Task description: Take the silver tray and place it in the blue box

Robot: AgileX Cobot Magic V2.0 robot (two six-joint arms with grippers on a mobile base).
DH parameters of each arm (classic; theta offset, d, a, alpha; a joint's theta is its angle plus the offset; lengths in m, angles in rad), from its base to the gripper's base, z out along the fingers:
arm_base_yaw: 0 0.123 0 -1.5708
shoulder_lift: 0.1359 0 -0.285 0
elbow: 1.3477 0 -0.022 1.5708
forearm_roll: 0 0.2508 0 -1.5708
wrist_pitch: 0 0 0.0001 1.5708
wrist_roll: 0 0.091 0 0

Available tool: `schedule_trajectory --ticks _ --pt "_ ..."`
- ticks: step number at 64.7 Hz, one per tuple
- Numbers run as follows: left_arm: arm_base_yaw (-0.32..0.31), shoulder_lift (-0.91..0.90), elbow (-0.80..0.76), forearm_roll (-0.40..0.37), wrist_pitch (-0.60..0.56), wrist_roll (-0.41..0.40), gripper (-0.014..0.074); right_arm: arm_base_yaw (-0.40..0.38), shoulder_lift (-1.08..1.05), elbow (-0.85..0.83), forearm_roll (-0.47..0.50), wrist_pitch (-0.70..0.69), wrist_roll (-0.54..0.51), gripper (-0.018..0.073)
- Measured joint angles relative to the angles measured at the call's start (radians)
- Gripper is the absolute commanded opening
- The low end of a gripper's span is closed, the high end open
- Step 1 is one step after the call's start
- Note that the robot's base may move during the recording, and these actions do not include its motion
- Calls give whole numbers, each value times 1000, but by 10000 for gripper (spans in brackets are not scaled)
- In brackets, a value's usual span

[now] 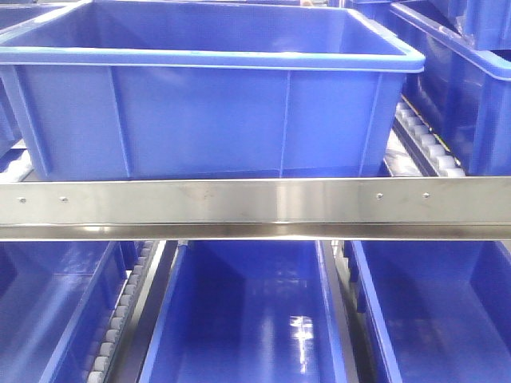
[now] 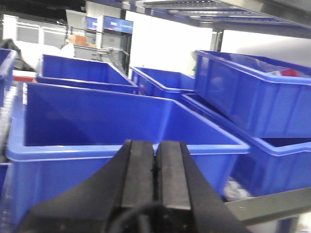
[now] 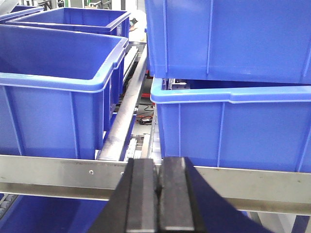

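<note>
No silver tray shows in any view. A large blue box (image 1: 207, 96) stands on the upper shelf level in the front view, behind a steel shelf rail (image 1: 255, 209). In the left wrist view the same kind of blue box (image 2: 121, 131) lies just beyond my left gripper (image 2: 156, 148), whose black pads are pressed together with nothing between them. My right gripper (image 3: 158, 167) is likewise shut and empty. It sits in front of a steel rail (image 3: 58, 177), below the gap between two blue boxes (image 3: 58, 87) (image 3: 233, 126).
More blue boxes fill the lower shelf (image 1: 247, 319) and both sides (image 1: 463, 72). Stacked blue boxes stand at the right (image 2: 252, 92) (image 3: 228, 34). Roller tracks (image 1: 427, 140) run between boxes. A shelf frame (image 2: 218, 14) hangs overhead.
</note>
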Motion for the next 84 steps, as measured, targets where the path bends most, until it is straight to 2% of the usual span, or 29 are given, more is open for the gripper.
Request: schedule_trajectory --ticks 3,6,9,12,14,18,24,27,35,60,84 --pt "5 -7 2 -145 9 196 -104 0 0 0 0 0 0 56" --pt "15 -16 2 -328 11 452 -104 0 0 0 0 0 0 56" --pt "27 -25 2 -456 19 642 -104 0 0 0 0 0 0 56" --pt "48 -38 6 -536 30 754 -104 0 0 0 0 0 0 56" --pt "62 -47 13 -562 32 779 -104 0 0 0 0 0 0 56" --pt "101 -71 40 -564 39 760 -104 0 0 0 0 0 0 56" --pt "166 -122 98 -503 51 635 -104 0 0 0 0 0 0 56" --pt "194 -148 124 -486 53 606 -104 0 0 0 0 0 0 56" --pt "253 -160 170 -475 94 593 -104 0 0 0 0 2 0 56" --pt "256 -163 171 -486 211 592 -104 0 0 0 0 2 0 56" --pt "256 -163 171 -486 215 592 -104 0 0 0 0 2 0 56"
